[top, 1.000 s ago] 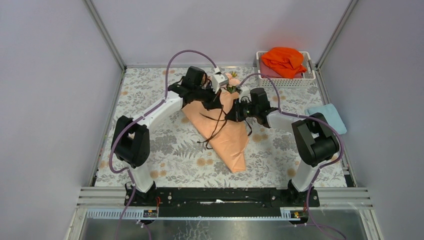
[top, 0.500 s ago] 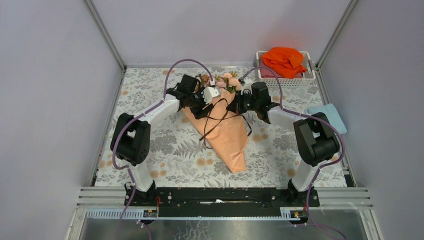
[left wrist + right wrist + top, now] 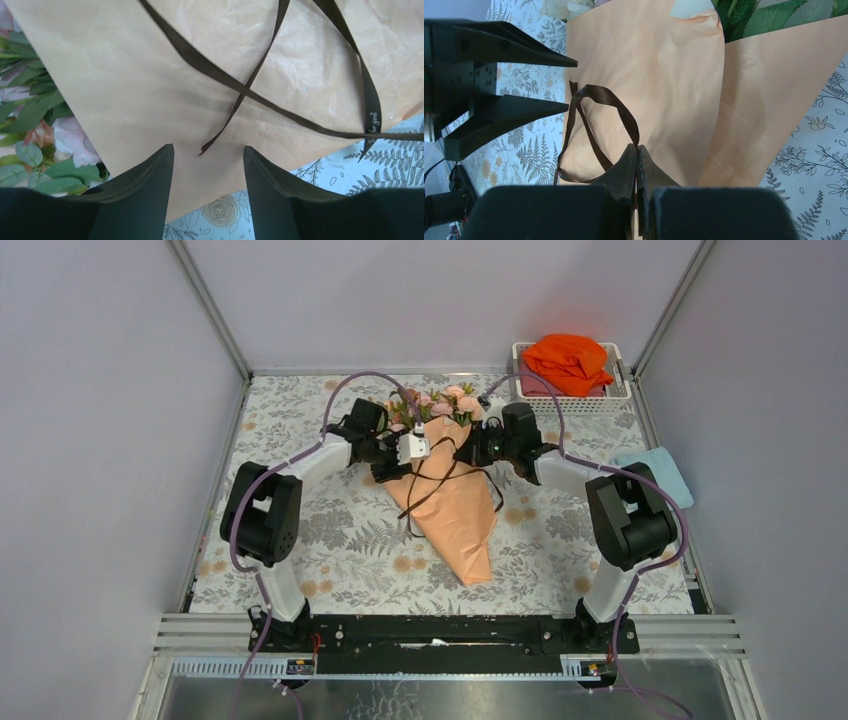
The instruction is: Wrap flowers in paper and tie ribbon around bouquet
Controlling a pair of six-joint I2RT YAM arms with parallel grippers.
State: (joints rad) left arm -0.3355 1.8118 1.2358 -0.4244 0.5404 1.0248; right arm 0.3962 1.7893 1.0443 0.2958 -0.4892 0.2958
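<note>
The bouquet lies mid-table, a cone of peach paper with the pink and cream flowers sticking out of its far wide end. The dark brown ribbon loops loosely across the cone. My left gripper stands open at the cone's left edge. In the left wrist view, the left gripper has one loose end of the ribbon lying on the paper just beyond its tips, untouched. My right gripper is shut on a loop of the ribbon over the paper, at the cone's right side.
A white basket holding a bright orange cloth stands at the back right. A light blue cloth lies by the right wall. The floral-print covering spreads under everything. Grey walls close in the left, right and back.
My left gripper opened, let go of the ribbon and drew back from the blooms to the cone's left edge. The right gripper closed on the ribbon and shifted slightly farther back.
</note>
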